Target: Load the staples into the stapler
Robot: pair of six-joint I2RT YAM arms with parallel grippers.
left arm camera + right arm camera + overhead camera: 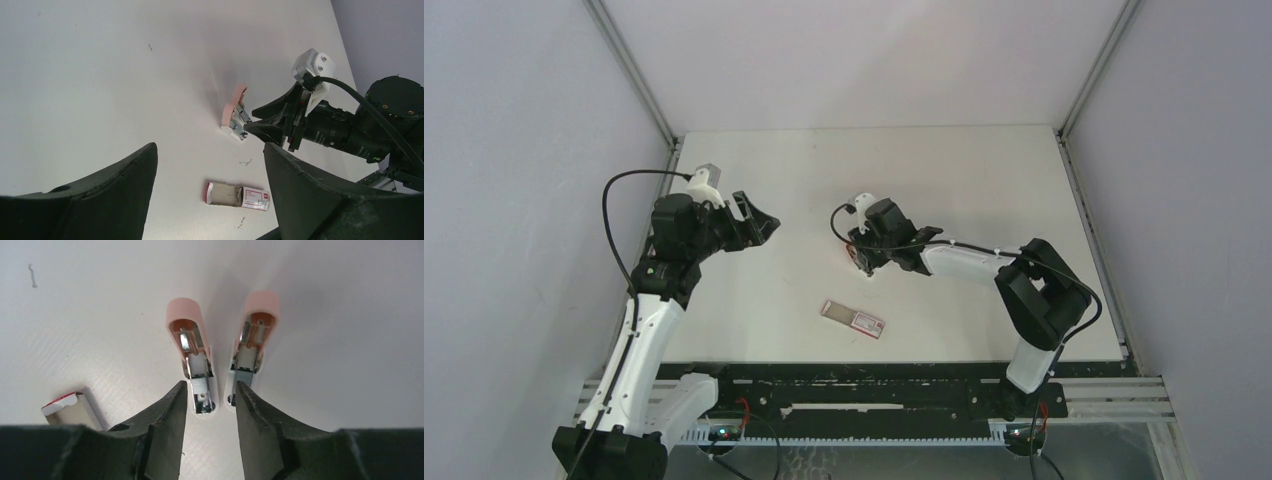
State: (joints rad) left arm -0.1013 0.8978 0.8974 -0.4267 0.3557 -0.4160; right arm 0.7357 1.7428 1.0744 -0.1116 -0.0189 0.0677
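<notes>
I find the stapler (192, 345) lying opened mid-table (984, 180), its near end between the narrowly parted fingers of the right gripper (211, 392). I cannot tell whether they clamp it. The left gripper (210, 150) hangs released and empty. The staples box (854, 317) lies open near the front edge.

A white table (984, 170) stands enclosed by plain, evenly lit pale grey walls (514, 120) with metal corner strips (634, 70).
</notes>
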